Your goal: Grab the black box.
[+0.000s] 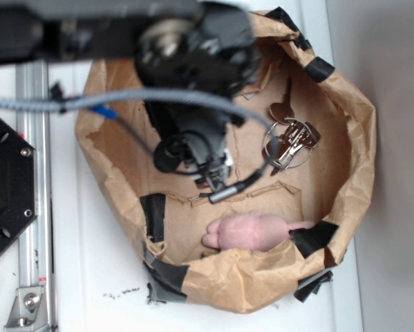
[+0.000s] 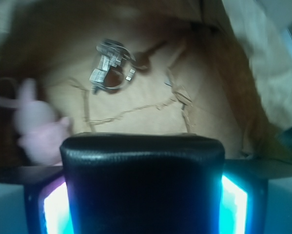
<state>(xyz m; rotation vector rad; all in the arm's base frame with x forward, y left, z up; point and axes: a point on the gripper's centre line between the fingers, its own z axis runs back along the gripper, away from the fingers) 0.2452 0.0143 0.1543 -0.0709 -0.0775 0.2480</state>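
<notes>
- The arm reaches in from the top left, and its gripper [image 1: 217, 181] hangs over the middle of the brown paper nest [image 1: 355, 124], a crumpled ring of paper patched with black tape [image 1: 154, 216].
- In the wrist view the black box [image 2: 143, 180] fills the lower half of the picture, sitting right between the 2 fingers [image 2: 55, 207], which glow blue-white on either side of it. Its grainy, glossy top edge and rounded corners are plain to see.
- The fingers are closed against the box's sides, so the gripper is holding it.
- From the exterior view the box itself is hidden under the arm's body and cables; I cannot pick it out there.
- The bunch of keys [image 1: 289, 138] lies on the paper floor to the right of the gripper, well apart from it. In the wrist view the same bunch sits beyond the box, near the top.
- The pink toy [image 1: 251, 232] rests against the near wall of the nest, below the gripper and not touching it.
- A grey braided cable [image 1: 124, 100] runs across the arm.
- The nest sits on a white table [image 1: 89, 277], beside a metal rail [image 1: 30, 173].
</notes>
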